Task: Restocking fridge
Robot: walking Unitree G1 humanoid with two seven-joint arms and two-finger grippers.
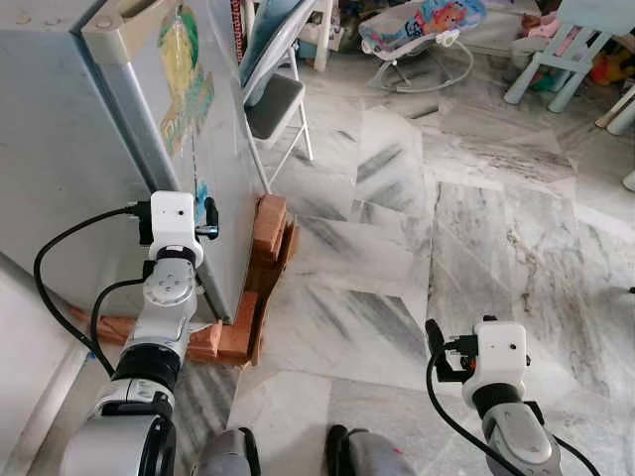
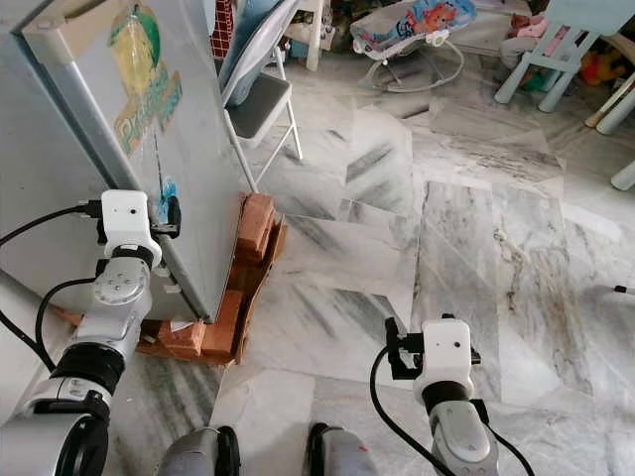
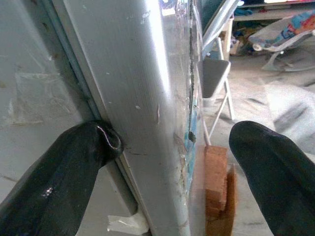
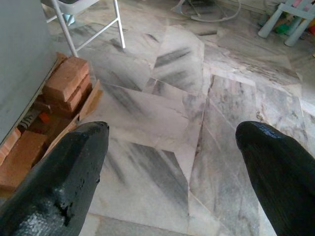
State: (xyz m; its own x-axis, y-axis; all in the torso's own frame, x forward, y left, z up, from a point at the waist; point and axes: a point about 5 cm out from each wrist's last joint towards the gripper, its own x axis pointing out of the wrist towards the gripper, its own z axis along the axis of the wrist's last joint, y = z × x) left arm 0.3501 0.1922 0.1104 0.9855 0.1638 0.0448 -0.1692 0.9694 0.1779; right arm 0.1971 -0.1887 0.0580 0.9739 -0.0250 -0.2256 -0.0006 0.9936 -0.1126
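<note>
Reaching up, my left tool [image 3: 172, 162] is at the edge of the fridge door [image 1: 203, 139], with its two black fingers [image 3: 64, 182] spread apart, one on each side of the silver door edge. One finger touches the crack where the door meets the side of the fridge [image 1: 60, 149], and the other finger is out in front of the door, not touching it. The fridge is tall and grey and stands on my left, with its door shut. A bright sticker [image 1: 184, 69] is on the door. Under the fridge are red bricks [image 1: 268, 233] that hold it up off the marble floor [image 1: 446, 228]. Behind the fridge stands a folding chair [image 1: 273, 104]. Farther back I can see a baby bouncer [image 1: 422, 30] and a small light blue chair [image 1: 571, 50]. My right tool [image 4: 172, 152] hangs low on my right over the floor, with its fingers wide apart and nothing between them.
</note>
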